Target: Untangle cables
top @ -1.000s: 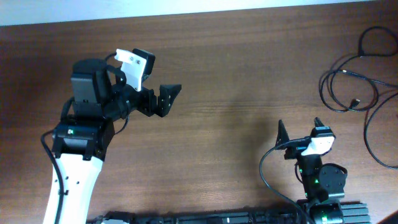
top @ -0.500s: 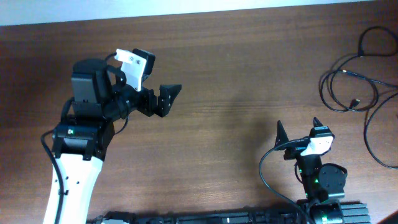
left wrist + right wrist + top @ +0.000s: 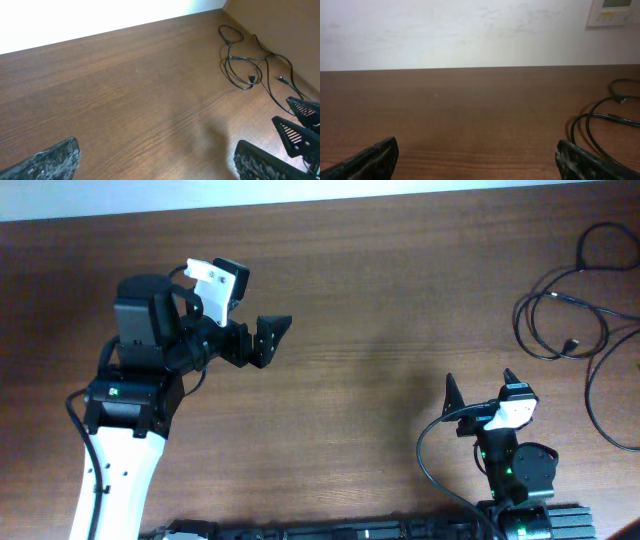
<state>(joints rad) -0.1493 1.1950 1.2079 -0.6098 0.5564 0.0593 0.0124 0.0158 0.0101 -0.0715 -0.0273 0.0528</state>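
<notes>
Brown wooden table (image 3: 380,300), white wall (image 3: 470,30)

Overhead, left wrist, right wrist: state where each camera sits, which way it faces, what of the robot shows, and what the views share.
Overhead: above the table, looking straight down; left pincer and right pincer show, both open.
Left wrist: on the left arm, facing across to the cables at the far right; own fingers at bottom corners.
Right wrist: low over the table, facing the wall; own fingers at bottom corners.
Shared: the cables appear in all three.
</notes>
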